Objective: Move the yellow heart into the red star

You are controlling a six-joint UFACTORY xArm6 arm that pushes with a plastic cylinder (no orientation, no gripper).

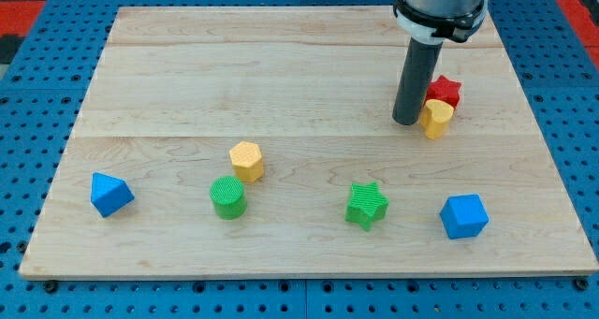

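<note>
The yellow heart [436, 118] lies at the view's right, touching the lower left side of the red star [445, 91], which sits just above it. My tip [406, 122] stands on the board right against the yellow heart's left side. The rod partly hides the red star's left edge.
A yellow hexagon [247, 160] and a green cylinder [227, 197] sit left of centre. A blue triangular block [110, 194] is at the lower left. A green star [366, 205] and a blue cube [464, 216] lie at the lower right. The wooden board [281, 66] rests on blue pegboard.
</note>
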